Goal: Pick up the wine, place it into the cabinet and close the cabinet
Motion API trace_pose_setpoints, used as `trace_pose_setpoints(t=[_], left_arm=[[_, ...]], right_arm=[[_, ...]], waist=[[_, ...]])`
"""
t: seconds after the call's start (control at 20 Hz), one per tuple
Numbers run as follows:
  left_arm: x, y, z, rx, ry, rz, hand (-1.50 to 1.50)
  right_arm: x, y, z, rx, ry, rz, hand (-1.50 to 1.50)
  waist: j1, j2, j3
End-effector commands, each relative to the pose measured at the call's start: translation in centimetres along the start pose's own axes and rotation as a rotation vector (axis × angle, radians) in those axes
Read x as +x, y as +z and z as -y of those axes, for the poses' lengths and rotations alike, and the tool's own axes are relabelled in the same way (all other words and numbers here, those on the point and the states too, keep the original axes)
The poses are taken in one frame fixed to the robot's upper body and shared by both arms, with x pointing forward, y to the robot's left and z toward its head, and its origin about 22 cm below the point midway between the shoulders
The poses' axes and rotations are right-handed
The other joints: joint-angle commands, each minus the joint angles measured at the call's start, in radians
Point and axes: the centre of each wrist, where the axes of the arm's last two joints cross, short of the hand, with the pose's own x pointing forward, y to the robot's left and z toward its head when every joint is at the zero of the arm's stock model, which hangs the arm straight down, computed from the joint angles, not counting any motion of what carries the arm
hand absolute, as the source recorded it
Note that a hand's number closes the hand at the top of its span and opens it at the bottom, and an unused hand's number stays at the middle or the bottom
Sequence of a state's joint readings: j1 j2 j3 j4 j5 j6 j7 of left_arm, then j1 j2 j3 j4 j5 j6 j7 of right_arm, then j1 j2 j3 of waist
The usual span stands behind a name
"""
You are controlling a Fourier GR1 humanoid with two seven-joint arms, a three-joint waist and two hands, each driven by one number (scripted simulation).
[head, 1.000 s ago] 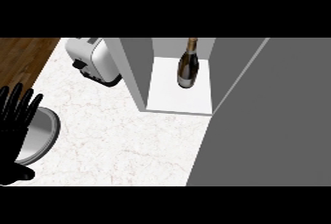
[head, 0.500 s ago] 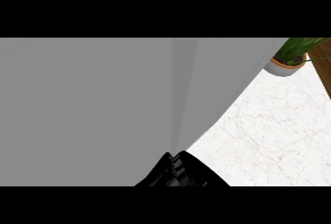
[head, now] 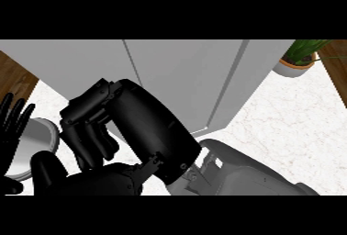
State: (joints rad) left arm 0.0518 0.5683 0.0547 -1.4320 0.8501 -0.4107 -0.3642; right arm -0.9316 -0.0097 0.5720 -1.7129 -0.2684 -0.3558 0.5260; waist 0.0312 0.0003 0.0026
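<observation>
My right hand (head: pixel 129 133) is now filling the view where grey door was, its fingers (head: pixel 88 133) curling on nothing against the cabinet (head: pixel 196 73), so I'm pushing squarely until it's shutting flush, the wine unseen, presumably inside, left hand (head: pixel 15 124) resting open.

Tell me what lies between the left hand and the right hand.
In the head view, a round grey plate lies on the white counter between them. The open left hand at the left edge overlaps its rim, and the right hand is beside it.
</observation>
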Motion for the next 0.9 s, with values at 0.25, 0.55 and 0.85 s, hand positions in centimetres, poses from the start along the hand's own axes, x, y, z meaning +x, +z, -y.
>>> trace_pose_setpoints(t=[0.25,0.55,0.85], left_arm=[[1.7,0.4,-2.1,0.040,-0.032,0.004,-1.50],[1.6,-0.1,-0.3,0.044,-0.033,0.004,-1.50],[-0.2,0.2,0.0,0.025,-0.002,-0.015,-1.50]], right_arm=[[-3.1,-3.4,3.1,-0.079,-0.101,-0.070,1.50],[-7.0,-3.9,7.5,-0.134,-0.057,-0.099,1.50],[-8.7,-4.6,9.2,-0.128,-0.023,-0.090,1.50]], waist=[[-0.016,0.002,-0.003],[-0.018,0.002,-0.002],[-0.017,0.002,-0.003]])
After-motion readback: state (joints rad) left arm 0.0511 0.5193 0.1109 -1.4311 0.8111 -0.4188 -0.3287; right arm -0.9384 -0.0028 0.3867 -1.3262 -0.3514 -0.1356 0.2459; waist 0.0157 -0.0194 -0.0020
